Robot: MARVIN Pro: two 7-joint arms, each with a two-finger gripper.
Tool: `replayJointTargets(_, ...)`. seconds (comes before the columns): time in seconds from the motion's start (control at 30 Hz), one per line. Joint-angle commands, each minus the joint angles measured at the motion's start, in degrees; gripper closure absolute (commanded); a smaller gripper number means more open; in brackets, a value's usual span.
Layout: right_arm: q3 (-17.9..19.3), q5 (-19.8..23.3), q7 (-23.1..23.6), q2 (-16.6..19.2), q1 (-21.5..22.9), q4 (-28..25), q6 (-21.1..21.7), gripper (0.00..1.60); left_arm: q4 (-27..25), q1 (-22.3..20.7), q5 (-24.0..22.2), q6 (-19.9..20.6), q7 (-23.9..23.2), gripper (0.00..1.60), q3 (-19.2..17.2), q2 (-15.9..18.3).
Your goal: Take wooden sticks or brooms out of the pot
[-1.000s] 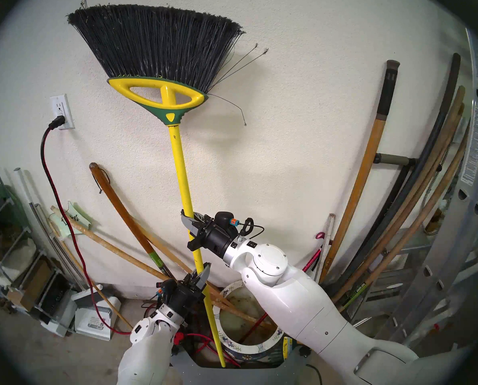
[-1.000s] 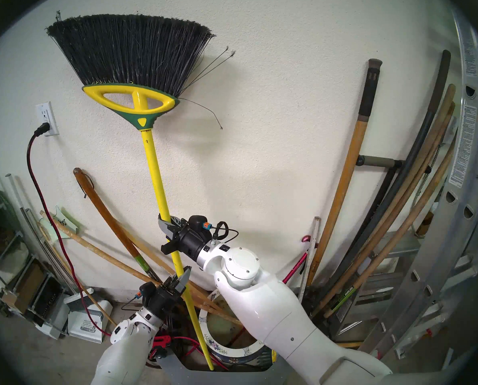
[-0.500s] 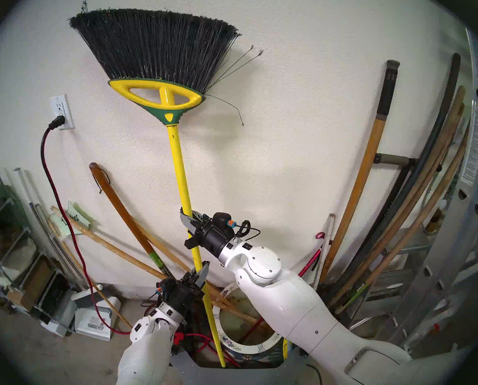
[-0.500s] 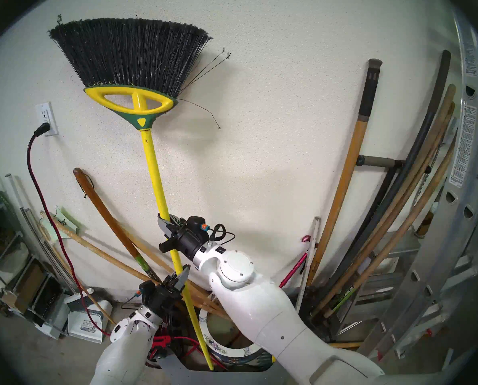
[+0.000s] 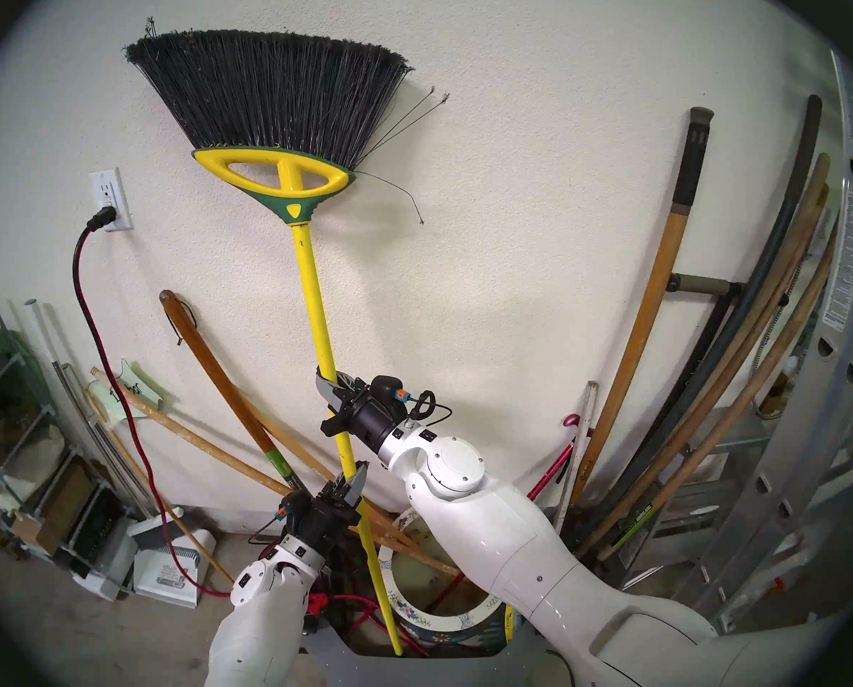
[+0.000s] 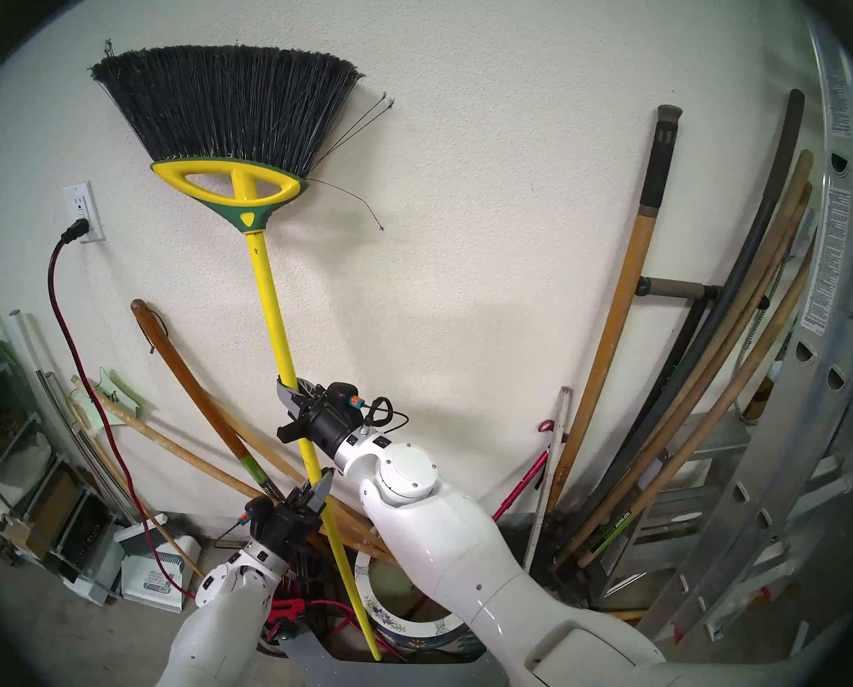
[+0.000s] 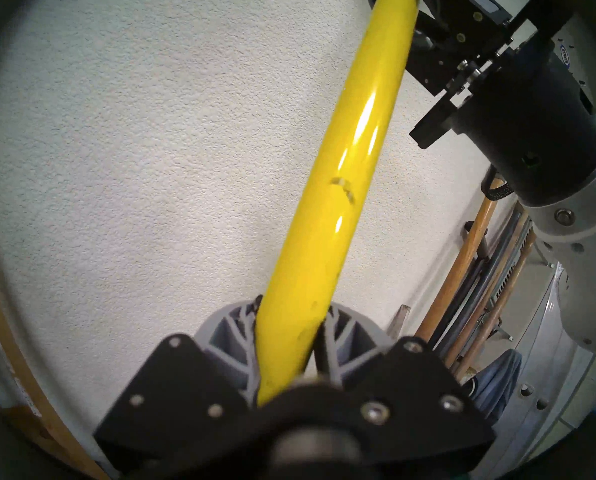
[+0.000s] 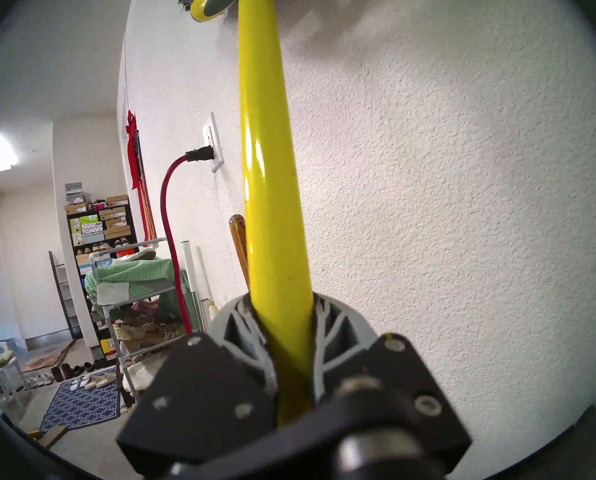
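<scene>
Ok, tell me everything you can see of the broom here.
The broom stands nearly upright, head up, by the wall: black fanned bristles with a few strays, yellow-and-green plastic head, thin glossy yellow pole. The right gripper is shut on the pole; the left gripper is shut on it lower down. Its foot is outside the pot, at the left rim.

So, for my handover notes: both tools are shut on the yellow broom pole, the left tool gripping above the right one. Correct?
Not quite. Both are shut on the broom pole, but the right tool grips above the left tool, as the head view shows.
</scene>
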Motion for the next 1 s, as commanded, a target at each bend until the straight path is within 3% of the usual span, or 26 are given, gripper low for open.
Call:
replayJointTargets(0.0, 2.6, -0.4, -3.3, -1.9, 3.8, 8.4, -1.3, 1.60, -1.3, 1.3, 0.0, -0.1, -3.7, 1.60, 1.9, -0.8)
replayJointTargets(0.23, 3.5, -1.0, -3.6, -2.6, 5.5, 10.2, -1.4, 1.60, -1.4, 1.3, -0.2, -0.1, -2.5, 1.60, 2.5, -0.7)
replayJointTargets(0.97, 5.2, -3.0, -0.9, -5.8, 10.0, 21.5, -7.3, 1.60, -2.0, 1.6, -1.7, -0.3, -0.6, 1.60, 4.4, 0.3)
